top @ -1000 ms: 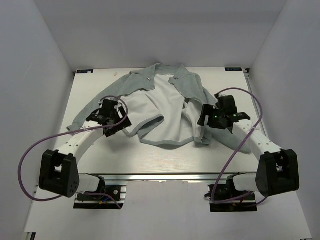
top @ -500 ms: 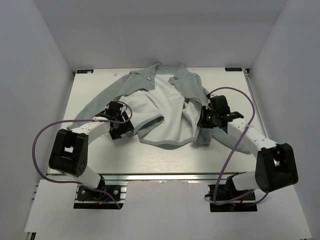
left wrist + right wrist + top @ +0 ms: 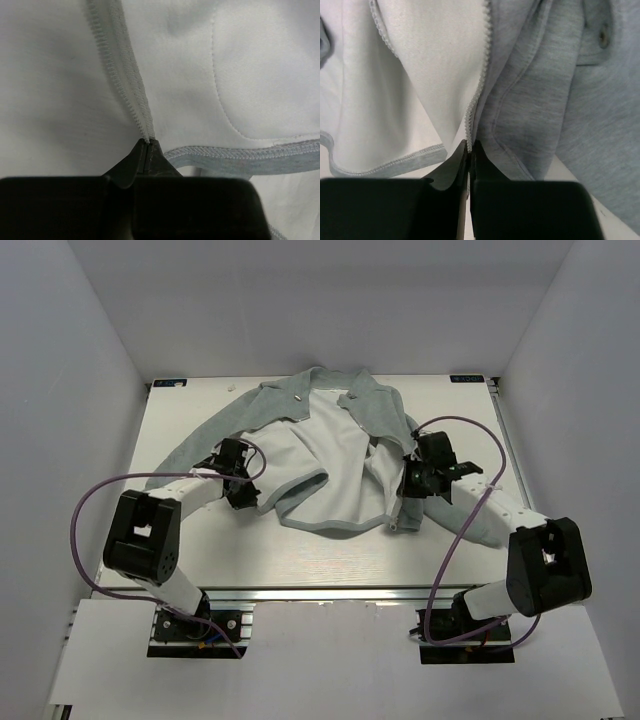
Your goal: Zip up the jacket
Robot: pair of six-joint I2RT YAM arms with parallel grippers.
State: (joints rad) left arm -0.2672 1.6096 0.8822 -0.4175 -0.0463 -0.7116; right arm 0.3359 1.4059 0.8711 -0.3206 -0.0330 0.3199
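Observation:
The grey-green jacket [image 3: 330,455] lies open on the table, white lining up, collar at the far side. My left gripper [image 3: 243,498] is shut on the zipper edge [image 3: 131,95] of the left front panel, near the hem [image 3: 250,155]. My right gripper [image 3: 405,490] is shut on the zipper edge [image 3: 479,90] of the right front panel, where white lining meets grey fleece [image 3: 545,95]. Both sets of fingers pinch the zipper tape at their tips. The zipper slider is visible just below my right gripper.
The jacket's sleeves spread to the left [image 3: 175,455] and right [image 3: 480,520] on the white table [image 3: 330,555]. White walls enclose the table on three sides. Purple cables [image 3: 90,505] loop beside each arm.
Both grippers have moved inward onto the jacket's front edges and gone from open to shut on the zipper tape. The right panel's lower edge has shifted slightly.

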